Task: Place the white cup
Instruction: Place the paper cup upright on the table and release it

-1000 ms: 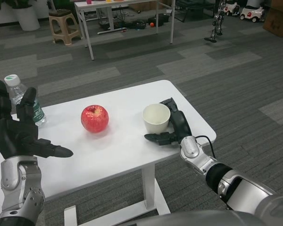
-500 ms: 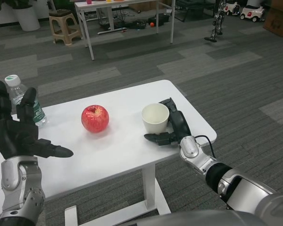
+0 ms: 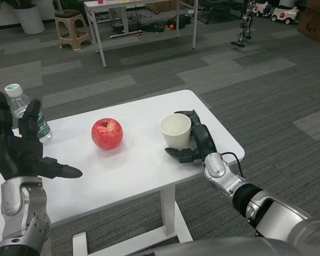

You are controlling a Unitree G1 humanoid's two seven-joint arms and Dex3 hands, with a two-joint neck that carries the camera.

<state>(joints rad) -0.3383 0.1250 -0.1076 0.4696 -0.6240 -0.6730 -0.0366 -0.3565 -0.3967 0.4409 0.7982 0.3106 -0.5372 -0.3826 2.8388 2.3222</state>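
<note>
- The white cup is sitting upright, mouth up, on the white table, toward the table's 3 o'clock edge; whether its base is fully resting on the top cannot be confirmed.
- The right hand is wrapping the cup from the cup's 3 to 5 o'clock side, fingers curling around the wall and thumb lying low at the base: it is gripping the cup.
- Judgement: placement is looking nearly complete; releasing the cup and clearing the hand are remaining.
- The right forearm is reaching in from 5 o'clock, wrist low at table level.
- The left hand is waiting over the table's 9 o'clock edge, holding nothing, fingers spread upward and thumb pointing toward 3 o'clock.
- A red apple is lying at the cup's 9 o'clock, well apart; a water bottle is standing behind the left hand.
</note>
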